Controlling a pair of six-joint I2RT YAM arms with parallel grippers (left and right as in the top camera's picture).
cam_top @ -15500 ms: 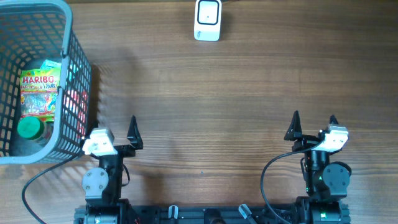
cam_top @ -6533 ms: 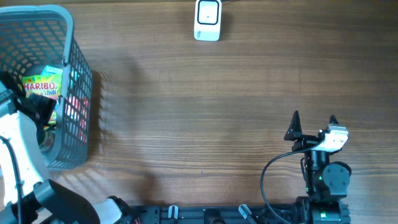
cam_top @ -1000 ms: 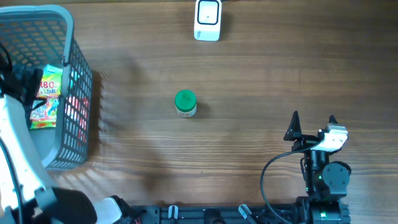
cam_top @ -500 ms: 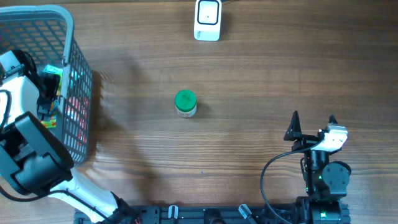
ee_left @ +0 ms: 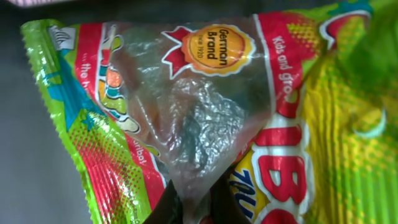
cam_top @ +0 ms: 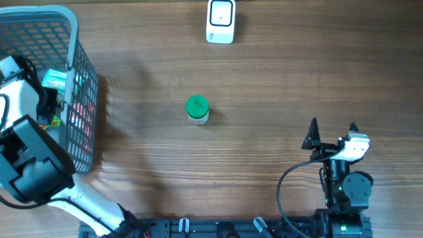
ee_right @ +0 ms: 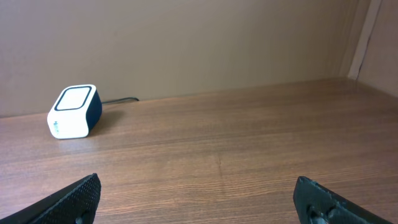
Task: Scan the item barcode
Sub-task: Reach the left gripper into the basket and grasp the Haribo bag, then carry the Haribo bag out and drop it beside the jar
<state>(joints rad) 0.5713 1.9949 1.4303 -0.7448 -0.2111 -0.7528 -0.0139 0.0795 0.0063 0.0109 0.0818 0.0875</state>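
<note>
**A:** What's the setting from above?

**B:** A brown wood-grain surface [cam_top: 277, 73]. A grey-blue mesh basket [cam_top: 84, 99] fills the far-left corner. A white scanner [cam_top: 220, 20] sits at the far edge, about midway along. A jar [cam_top: 197, 109] with a green lid stands upright near the middle, well apart from both.

**A:** And the arms?

**B:** The left arm [cam_top: 20, 92] bends over the basket rim and reaches inside. Beside it a green corner of the candy bag [cam_top: 55, 80] shows, inside the basket by the wall nearest the jar. The right hand [cam_top: 334, 129] sits by the near edge toward the right corner, its two dark fingers spread apart.

**A:** What does the left wrist camera give?

**B:** The bag fills almost the whole view. It has green and red edges, a yellow panel and a clear window with a "German Brand" seal on it. Dark grey basket floor shows at the left. The left hand [ee_left: 186, 210] is at the bottom edge, its black tips pressed together with the crinkled clear film pinched between them. The film gathers into folds toward that pinch.

**A:** Is the bag off the basket floor?

**B:** I cannot tell.

**A:** The right wrist camera?

**B:** A low look across the surface to a beige wall. The scanner stands at the left with a dark cable running off behind it. The right fingers sit in the lower corners, wide apart, bare wood between them.
</note>
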